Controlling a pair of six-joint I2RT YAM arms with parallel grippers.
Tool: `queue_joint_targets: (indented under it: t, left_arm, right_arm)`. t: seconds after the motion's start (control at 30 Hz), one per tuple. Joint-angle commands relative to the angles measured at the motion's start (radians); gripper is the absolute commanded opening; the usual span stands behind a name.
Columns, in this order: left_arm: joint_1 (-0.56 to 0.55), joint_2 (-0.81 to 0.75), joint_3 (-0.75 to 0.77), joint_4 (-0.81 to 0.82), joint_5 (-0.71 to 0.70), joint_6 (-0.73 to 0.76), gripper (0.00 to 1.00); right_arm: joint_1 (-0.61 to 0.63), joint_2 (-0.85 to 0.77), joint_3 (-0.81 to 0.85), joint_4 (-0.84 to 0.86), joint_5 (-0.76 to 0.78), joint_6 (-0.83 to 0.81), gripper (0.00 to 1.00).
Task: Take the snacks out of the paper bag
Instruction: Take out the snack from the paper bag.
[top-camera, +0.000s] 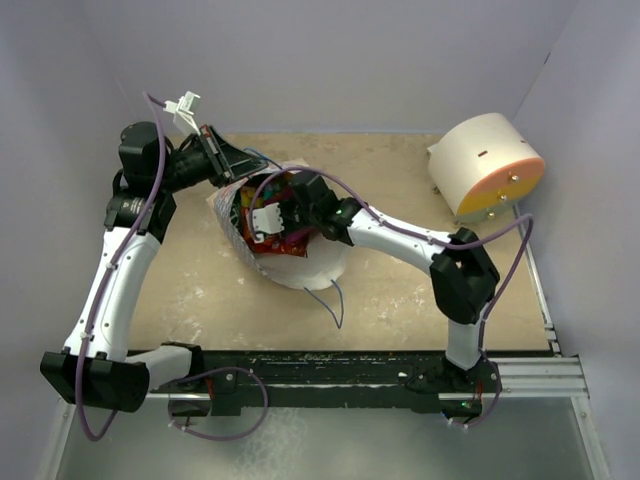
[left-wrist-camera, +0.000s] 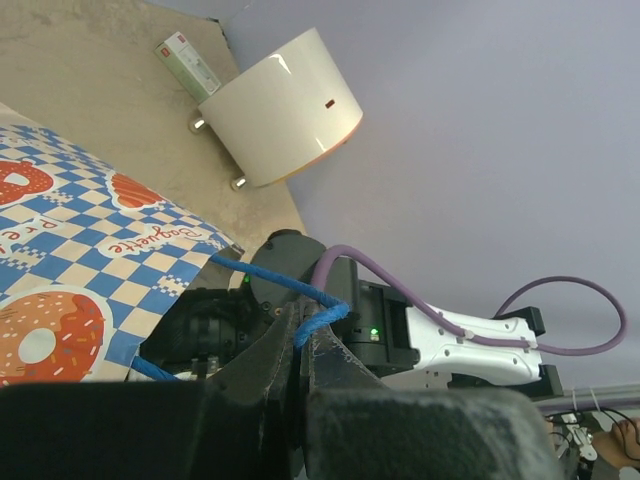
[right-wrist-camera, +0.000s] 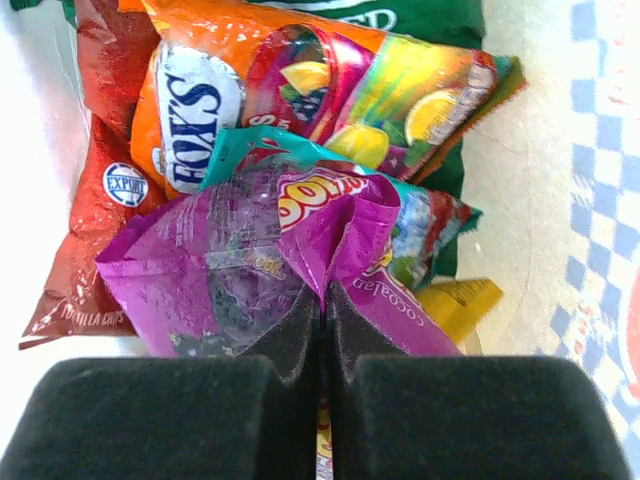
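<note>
The paper bag (top-camera: 300, 265) stands upright mid-table, its mouth facing up; its blue-and-white checkered outside with orange marks shows in the left wrist view (left-wrist-camera: 90, 260). My left gripper (left-wrist-camera: 300, 335) is shut on the bag's blue string handle (left-wrist-camera: 290, 290) at the bag's far-left rim (top-camera: 228, 168). My right gripper (right-wrist-camera: 325, 310) is inside the bag mouth (top-camera: 290, 205), shut on a purple candy bag (right-wrist-camera: 250, 265). Under it lie an orange "FOX'S" packet (right-wrist-camera: 200, 90), a red chip bag (right-wrist-camera: 80, 250), a teal packet (right-wrist-camera: 240, 150), a yellow bar (right-wrist-camera: 460, 305) and a green bag (right-wrist-camera: 440, 20).
A cream cylinder with an orange face (top-camera: 490, 165) stands at the back right; it also shows in the left wrist view (left-wrist-camera: 285, 105), with a small green-white box (left-wrist-camera: 188, 62) behind it. A loose blue string (top-camera: 330, 300) trails in front of the bag.
</note>
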Motion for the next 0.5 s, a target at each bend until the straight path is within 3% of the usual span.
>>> queue_joint_targets:
  t: [0.0,0.33,0.47]
  left_arm:
    - [-0.002,-0.048,0.043,0.031,0.018,0.007,0.0]
    - [-0.002,-0.05,0.024,-0.018,-0.015,0.058,0.0]
    - [-0.002,-0.045,0.025,-0.047,-0.036,0.08,0.0]
  right_arm:
    - [0.01,-0.173,0.046,0.02,-0.006,0.107,0.0]
    - [0.054,-0.486,0.0,-0.197,-0.129,0.35,0.0]
    - [0.065,-0.646,-0.045,-0.223,-0.077,0.596,0.0]
